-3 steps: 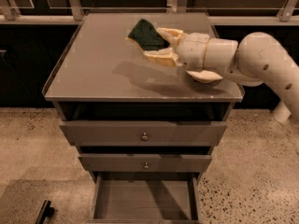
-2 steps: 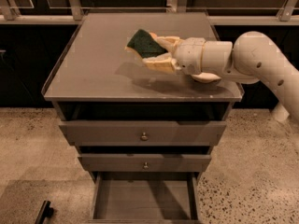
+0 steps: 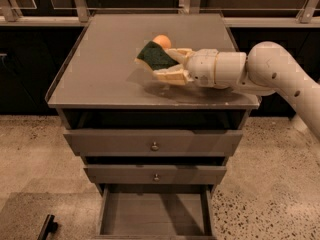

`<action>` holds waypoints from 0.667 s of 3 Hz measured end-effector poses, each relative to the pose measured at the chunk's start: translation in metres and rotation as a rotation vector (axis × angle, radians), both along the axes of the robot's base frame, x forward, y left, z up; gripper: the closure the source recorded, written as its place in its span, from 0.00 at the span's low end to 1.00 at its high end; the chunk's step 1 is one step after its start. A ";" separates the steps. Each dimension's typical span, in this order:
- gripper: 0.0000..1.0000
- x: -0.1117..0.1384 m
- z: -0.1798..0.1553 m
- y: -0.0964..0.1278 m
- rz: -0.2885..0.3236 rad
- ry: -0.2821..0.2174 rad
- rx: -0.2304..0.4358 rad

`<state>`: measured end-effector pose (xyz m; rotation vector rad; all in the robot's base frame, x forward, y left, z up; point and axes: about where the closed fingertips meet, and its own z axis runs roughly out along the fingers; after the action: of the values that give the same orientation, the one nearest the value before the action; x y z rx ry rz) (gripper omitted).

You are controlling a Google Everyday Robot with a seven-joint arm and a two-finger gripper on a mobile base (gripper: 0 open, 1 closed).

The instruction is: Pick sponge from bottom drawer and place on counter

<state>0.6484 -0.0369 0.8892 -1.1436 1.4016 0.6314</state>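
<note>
My gripper [image 3: 167,64] reaches in from the right over the middle of the counter [image 3: 105,64]. It is opening around the sponge [image 3: 155,56], whose dark green face tilts up toward the camera, a little above the counter top. The bottom drawer [image 3: 155,214] is pulled open at the foot of the cabinet, and its flat floor shows nothing in it.
A round orange fruit [image 3: 161,41] sits on the counter just behind the sponge. Two knobbed drawers [image 3: 155,145] above the bottom one are closed. A railing with glass runs behind the cabinet. Speckled floor lies on both sides.
My gripper has moved down a little over the counter, carrying the sponge. The orange fruit behind it now shows.
</note>
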 end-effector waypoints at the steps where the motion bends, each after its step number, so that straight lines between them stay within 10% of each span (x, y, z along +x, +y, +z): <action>1: 0.57 0.000 0.000 0.000 0.000 0.000 0.000; 2: 0.34 0.000 0.000 0.000 0.000 0.000 0.000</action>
<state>0.6484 -0.0368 0.8892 -1.1437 1.4016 0.6315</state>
